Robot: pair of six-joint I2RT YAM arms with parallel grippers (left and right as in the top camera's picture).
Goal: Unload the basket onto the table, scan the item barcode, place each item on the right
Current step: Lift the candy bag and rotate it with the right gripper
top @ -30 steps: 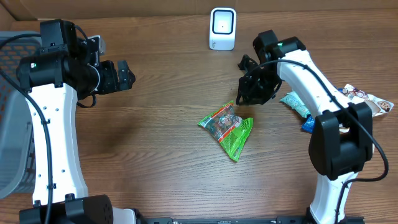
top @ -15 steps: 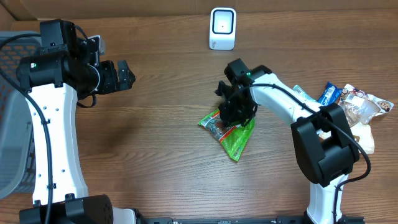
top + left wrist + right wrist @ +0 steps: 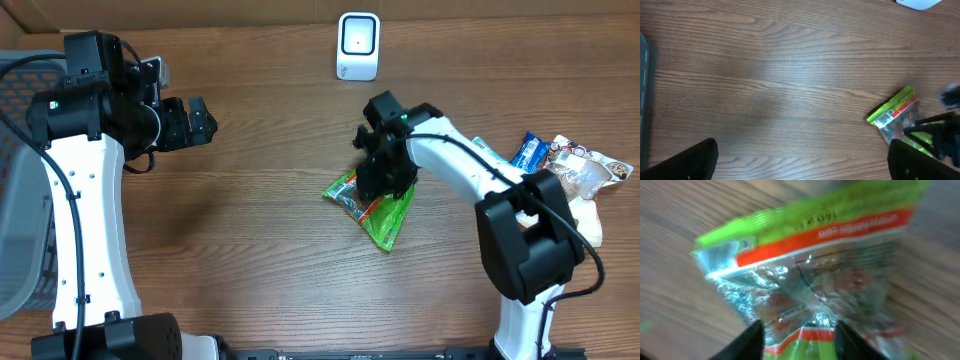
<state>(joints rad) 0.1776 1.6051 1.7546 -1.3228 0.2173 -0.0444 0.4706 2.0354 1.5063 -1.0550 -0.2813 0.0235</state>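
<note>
Lying between the half-parted fingers (image 3: pixel 752 340) of the right gripper (image 3: pixel 800 342), the green packet (image 3: pixel 385 215) is flanked by the scanner (image 3: pixel 358 46) at 12 o'clock and snacks (image 3: pixel 570 165) at 3 o'clock, while the left gripper (image 3: pixel 200 121) is spread wide, empty.

Soft, even, warm light falls from above on the table (image 3: pixel 260 250). The overhead view is sharp, with only a faint, diffuse shadow beside the left arm (image 3: pixel 85 200). The scanner (image 3: pixel 358 45) is bright but not blown out. The left wrist view is slightly soft: its fingers (image 3: pixel 690 165) are dark and out of focus, and shapes at the right edge smear. The right wrist view is heavily blurred: the packet (image 3: pixel 810 255) streaks, its clear foil glares white, and its print is barely legible.
</note>
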